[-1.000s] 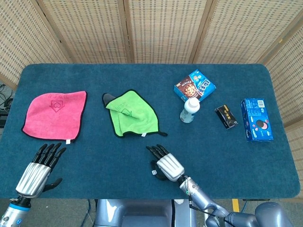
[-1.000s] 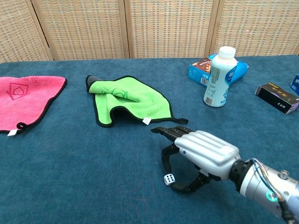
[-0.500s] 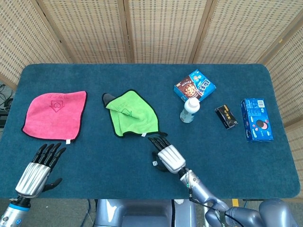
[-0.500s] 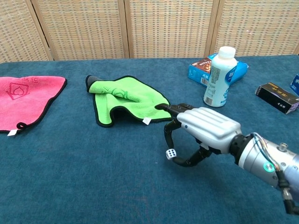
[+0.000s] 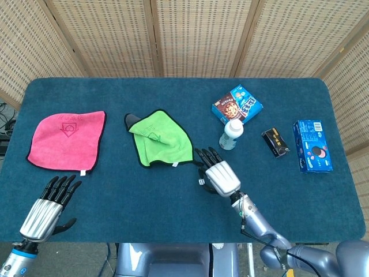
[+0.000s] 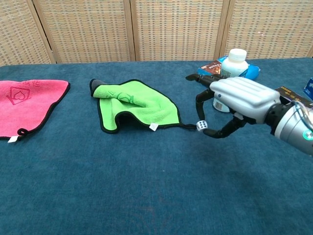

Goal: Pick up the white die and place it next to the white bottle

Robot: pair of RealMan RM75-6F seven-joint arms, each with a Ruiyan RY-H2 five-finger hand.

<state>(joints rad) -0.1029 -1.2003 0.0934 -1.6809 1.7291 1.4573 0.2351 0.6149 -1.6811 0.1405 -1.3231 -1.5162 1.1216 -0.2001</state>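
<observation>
A pink cloth (image 5: pixel 67 139) lies flat near the left edge of the blue table (image 5: pixel 115 190). A crumpled green cloth (image 5: pixel 160 139) sits toward the middle. A blue snack box (image 5: pixel 237 105) lies nearer the far edge. A small black box (image 5: pixel 275 142) and a blue cookie package (image 5: pixel 312 146) rest toward the right edge.

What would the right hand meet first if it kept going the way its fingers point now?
Probably the green cloth. In the head view the right hand, pinching the die, points up-table with fingers angled slightly left, so it might pass well left of the bottle toward the green cloth. Depth is unclear.
</observation>
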